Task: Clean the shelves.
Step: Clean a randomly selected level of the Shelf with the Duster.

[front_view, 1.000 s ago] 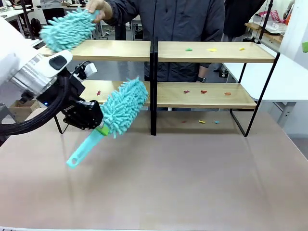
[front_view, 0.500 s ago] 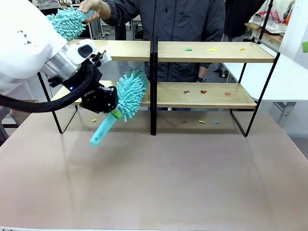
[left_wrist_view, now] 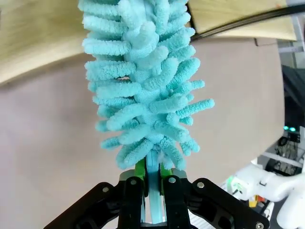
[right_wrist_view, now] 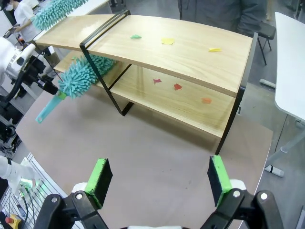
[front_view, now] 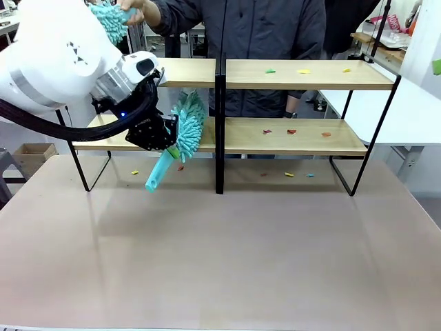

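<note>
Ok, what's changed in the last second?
The left pincer, shut on the duster throughout, swung up and toward the shelves, bringing the head to the lower left board beside the central divider. The person's hand lifted a second duster off the top left board. The scraps on the right-hand boards stayed put.

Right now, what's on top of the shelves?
Three scraps lie on the shelves' top right board: one green scrap, two yellow scraps. From the front, the left arm hides part of the top left board.
</note>
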### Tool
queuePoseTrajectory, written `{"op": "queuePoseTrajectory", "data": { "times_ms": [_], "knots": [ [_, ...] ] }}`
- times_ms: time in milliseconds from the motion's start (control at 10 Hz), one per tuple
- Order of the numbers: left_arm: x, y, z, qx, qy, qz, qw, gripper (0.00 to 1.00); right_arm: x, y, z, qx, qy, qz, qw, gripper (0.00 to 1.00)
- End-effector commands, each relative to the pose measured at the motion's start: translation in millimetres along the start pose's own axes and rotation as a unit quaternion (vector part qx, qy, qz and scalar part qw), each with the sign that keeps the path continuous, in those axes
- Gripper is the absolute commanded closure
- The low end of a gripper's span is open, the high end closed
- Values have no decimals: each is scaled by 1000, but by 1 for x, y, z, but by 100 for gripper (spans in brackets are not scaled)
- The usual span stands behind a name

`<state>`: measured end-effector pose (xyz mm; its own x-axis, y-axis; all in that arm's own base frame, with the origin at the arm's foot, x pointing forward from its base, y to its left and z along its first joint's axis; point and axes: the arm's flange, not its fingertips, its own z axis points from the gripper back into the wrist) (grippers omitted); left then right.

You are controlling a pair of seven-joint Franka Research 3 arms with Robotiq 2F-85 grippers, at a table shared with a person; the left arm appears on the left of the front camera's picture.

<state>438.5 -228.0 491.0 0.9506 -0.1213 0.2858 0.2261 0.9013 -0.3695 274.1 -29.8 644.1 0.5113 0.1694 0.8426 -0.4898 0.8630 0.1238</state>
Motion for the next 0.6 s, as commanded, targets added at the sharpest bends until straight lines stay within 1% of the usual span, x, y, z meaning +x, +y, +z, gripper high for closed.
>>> {"op": "queuePoseTrajectory", "data": {
  "times_ms": [0,300,500],
  "knots": [
    [2,-7,-7,35,-1,17,999,87,1,-1,0,6,-4,4,1000,0],
    [-3,5,7,71,4,34,997,87,1,-1,0,6,-4,4,1000,0],
    [-8,22,15,117,32,62,991,87,1,-1,0,6,-4,4,1000,0]
  ]
}}
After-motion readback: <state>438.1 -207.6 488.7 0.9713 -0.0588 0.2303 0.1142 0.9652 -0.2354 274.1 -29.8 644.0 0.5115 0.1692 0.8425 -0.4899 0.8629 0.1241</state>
